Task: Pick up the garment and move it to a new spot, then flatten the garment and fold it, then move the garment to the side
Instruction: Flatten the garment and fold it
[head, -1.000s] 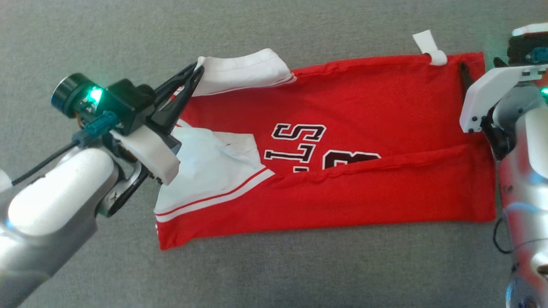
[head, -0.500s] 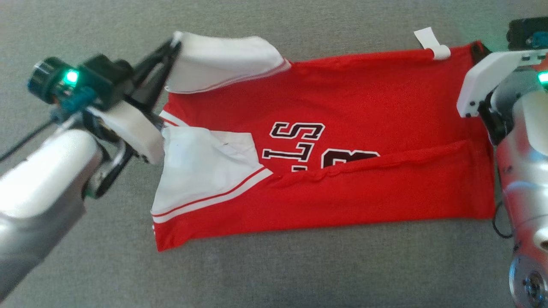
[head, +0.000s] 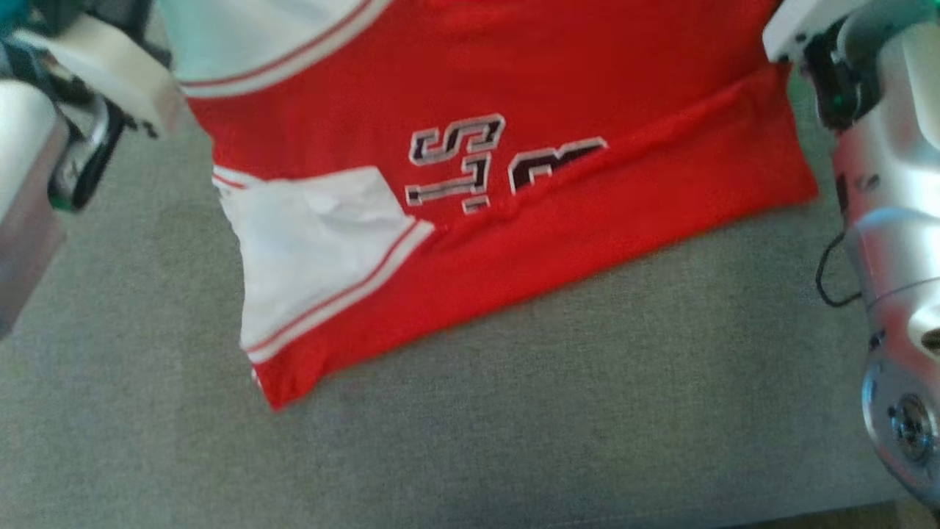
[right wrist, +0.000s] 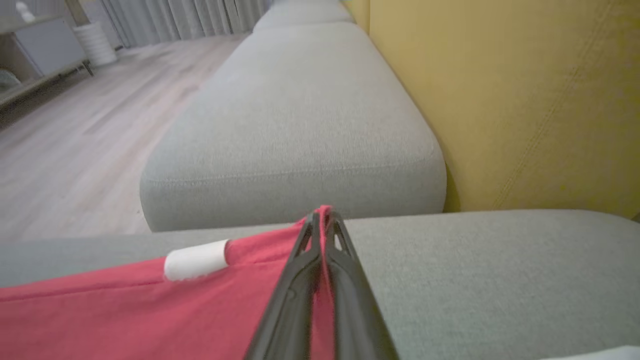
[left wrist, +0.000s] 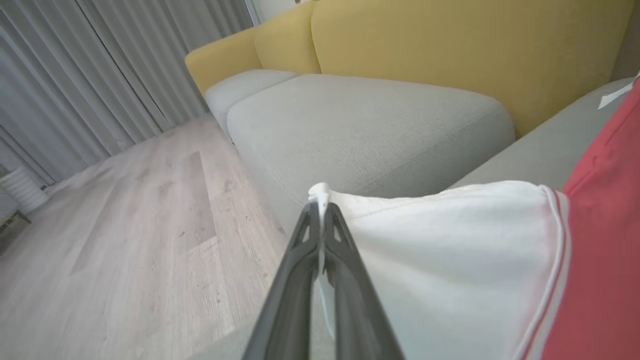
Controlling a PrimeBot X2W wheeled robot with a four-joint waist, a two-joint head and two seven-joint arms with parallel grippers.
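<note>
Nearest us lies a bare stretch of the grey sofa seat (head: 514, 441), and just past it the red garment (head: 558, 242), spread lengthwise across the seat. Its near long edge is already turned in. A red band lies folded up over the lower part of the black-and-white lettering (head: 455, 158), and a white sleeve (head: 308, 242) lies tucked flat at our left end. So we judge the move to a new spot and the flattening as done, and 1 lengthwise fold as made.

Farther on, the far long edge is in our grip at 2 points. Our left hand (left wrist: 320, 205) is closed tight on the corner of the other white sleeve, which it holds up off the seat. Our right hand (right wrist: 324, 216) is closed on the red corner at the opposite end, just beside a small white tag (right wrist: 195, 260). There too the cloth is held up off the seat. With both far corners pinched, we judge ourselves in the middle of the 2nd lengthwise fold, with the far edge to be brought over toward the near one.

Left to do, as we read it: lay that edge down, make any crosswise fold, then carry the garment to the side.

Beyond the hands come the neighbouring grey cushion (left wrist: 360, 125), the yellow backrest (left wrist: 450, 50), the wooden floor (left wrist: 125, 225) and the curtains (left wrist: 90, 75).
</note>
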